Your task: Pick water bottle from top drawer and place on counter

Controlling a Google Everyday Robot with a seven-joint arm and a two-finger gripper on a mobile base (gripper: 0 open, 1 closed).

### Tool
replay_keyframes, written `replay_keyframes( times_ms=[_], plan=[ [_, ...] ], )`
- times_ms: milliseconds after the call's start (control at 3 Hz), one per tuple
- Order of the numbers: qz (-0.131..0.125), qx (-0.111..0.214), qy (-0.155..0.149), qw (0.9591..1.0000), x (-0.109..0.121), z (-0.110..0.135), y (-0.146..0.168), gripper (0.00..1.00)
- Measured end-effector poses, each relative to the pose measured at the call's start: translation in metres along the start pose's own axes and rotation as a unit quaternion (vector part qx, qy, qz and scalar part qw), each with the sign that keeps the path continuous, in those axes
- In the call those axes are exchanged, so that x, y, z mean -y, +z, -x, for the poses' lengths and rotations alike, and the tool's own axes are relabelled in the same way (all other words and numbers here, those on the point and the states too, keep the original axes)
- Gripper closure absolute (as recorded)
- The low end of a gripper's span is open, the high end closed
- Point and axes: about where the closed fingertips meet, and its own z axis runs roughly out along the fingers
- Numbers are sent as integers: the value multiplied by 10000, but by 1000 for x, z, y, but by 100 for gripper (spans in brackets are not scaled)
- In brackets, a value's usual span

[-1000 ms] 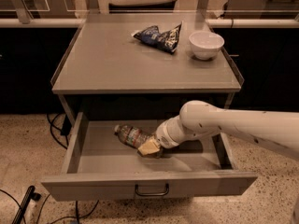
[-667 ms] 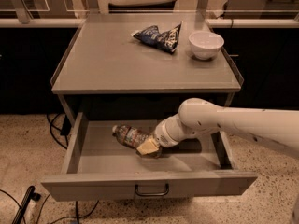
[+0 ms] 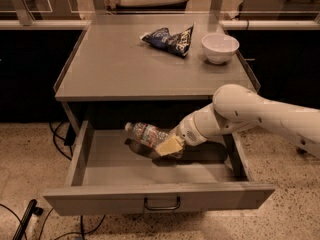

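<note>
Clear plastic water bottle [image 3: 145, 133] is inside the top drawer [image 3: 100, 200], below the front edge of the desk [image 3: 125, 69]; its long axis slants, cap pointing back-left, base end clamped in your claw [image 3: 169, 145].

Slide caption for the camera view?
Gripper holds water bottle inside open top drawer; snack bag and bowl on counter.
</note>
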Motion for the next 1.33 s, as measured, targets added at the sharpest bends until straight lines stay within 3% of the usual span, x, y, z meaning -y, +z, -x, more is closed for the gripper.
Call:
replay_keyframes(
  times_ms=[667, 1000, 1333],
  plan=[
    [97, 34, -338, 9994, -14, 26, -73, 100],
    [-97, -94, -781, 9969, -14, 64, -125, 100],
    [-255, -153, -1081, 9937, -10, 97, -157, 100]
  ],
)
